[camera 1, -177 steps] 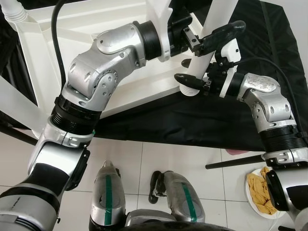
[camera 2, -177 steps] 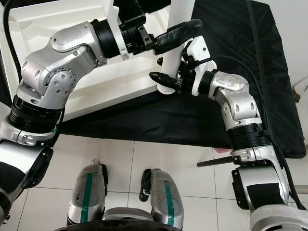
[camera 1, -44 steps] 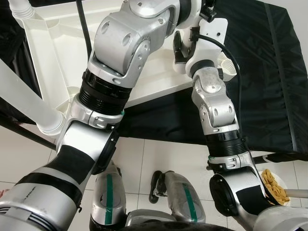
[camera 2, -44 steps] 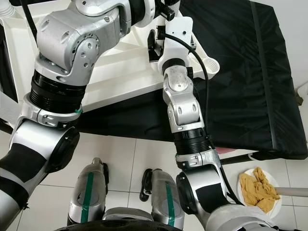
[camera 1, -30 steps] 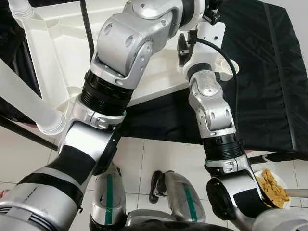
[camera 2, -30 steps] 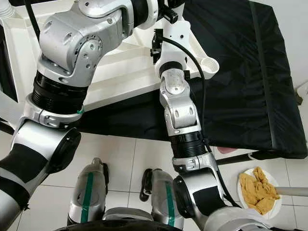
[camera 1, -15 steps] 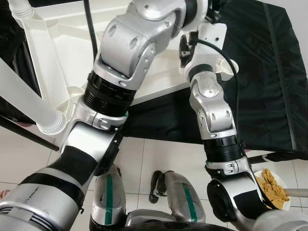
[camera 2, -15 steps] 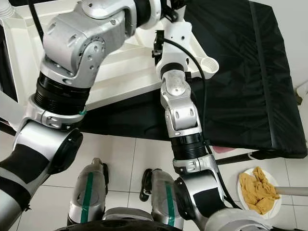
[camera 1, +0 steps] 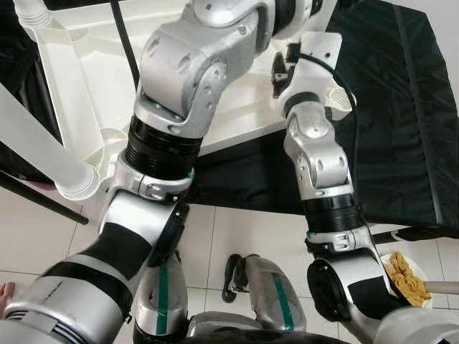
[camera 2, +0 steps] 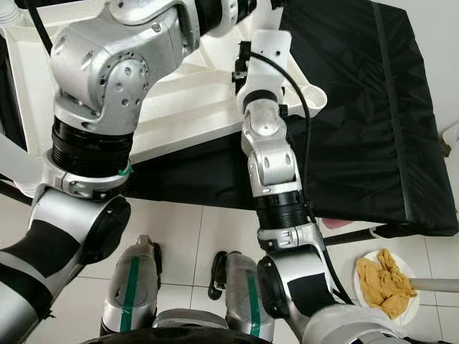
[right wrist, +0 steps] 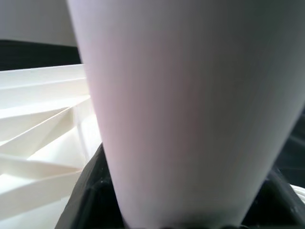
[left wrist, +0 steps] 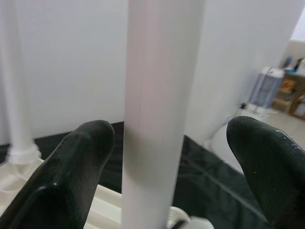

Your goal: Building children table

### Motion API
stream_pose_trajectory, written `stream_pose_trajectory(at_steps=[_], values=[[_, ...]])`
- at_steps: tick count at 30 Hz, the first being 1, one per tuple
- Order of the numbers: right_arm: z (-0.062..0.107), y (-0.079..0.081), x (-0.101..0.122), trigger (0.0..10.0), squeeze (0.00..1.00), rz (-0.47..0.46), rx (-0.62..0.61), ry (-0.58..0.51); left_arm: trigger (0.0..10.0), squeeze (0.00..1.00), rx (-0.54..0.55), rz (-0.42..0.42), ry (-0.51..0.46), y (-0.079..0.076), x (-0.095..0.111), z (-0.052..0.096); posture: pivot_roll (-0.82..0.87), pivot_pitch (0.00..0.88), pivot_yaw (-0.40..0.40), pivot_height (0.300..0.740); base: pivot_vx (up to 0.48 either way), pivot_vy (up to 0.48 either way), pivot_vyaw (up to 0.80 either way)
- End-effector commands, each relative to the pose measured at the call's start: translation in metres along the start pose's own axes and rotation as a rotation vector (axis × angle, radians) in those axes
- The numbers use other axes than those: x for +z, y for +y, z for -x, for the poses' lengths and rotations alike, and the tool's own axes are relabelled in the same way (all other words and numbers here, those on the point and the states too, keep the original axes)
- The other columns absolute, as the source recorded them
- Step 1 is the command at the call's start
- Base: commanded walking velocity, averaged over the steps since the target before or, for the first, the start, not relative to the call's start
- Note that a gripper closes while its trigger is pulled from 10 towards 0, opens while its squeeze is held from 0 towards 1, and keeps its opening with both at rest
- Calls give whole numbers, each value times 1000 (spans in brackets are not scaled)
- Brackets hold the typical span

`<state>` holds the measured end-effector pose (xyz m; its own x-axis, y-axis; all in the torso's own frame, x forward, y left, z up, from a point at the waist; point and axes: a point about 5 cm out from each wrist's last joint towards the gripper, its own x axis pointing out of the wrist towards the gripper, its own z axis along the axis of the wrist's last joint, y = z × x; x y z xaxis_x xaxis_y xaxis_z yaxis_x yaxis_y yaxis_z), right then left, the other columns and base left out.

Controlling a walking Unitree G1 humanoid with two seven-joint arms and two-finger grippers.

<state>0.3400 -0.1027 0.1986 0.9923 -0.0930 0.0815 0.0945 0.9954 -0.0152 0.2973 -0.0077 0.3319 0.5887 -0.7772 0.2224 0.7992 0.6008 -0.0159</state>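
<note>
The white children's table (camera 1: 86, 79) lies upside down on a black cloth (camera 1: 401, 107) in the upper part of the frame, its ribbed underside facing up; one fitted leg (camera 1: 43, 136) slants down past the left edge, ending in a ribbed collar at the table's corner; both silver arms reach up and away toward the table's near right corner, where an empty round socket (camera 2: 310, 94) shows just beside the right wrist.

In the left wrist view the left hand (left wrist: 167, 157) has its two black fingers (left wrist: 71, 171) spread apart on either side of an upright white table leg (left wrist: 159, 109); the near finger sits just beside the leg, the other stands clear of it; another leg (left wrist: 16, 95) rises from the table further back.

In the right wrist view the same kind of white tube (right wrist: 186, 109) sits very close to the lens, with black finger parts at its lower sides; I cannot tell whether the right hand is clamped on it.

At the lower right of the frame, a plate (camera 2: 373, 290) with a yellow rag (camera 2: 384, 279) sits on the white tiled floor (camera 2: 193, 236).
</note>
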Motion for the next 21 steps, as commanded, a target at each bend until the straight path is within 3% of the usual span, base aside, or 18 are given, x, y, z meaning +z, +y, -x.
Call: stream_pose_trajectory(at_steps=[1, 12, 17, 21], values=[[-3, -7, 0, 10000, 0, -7, -34, 6, 10000, 0, -35, 25, -8, -5, 2, 1, 162, 64, -117, 740, 0, 0, 0], [-17, -36, 12, 10000, 0, -37, -160, -36, 10000, 0, 42, 33, 12, 12, -8, 16, 157, 65, -114, 740, 0, 0, 0], [-24, -57, 16, 10000, 0, -41, -226, -50, 10000, 0, 115, 39, 87, 23, -30, 20, 155, 66, -116, 740, 0, 0, 0], [-25, -64, 19, 10000, 0, -43, -244, -59, 10000, 0, 128, 53, 124, 24, -42, 21, 148, 64, -117, 740, 0, 0, 0]])
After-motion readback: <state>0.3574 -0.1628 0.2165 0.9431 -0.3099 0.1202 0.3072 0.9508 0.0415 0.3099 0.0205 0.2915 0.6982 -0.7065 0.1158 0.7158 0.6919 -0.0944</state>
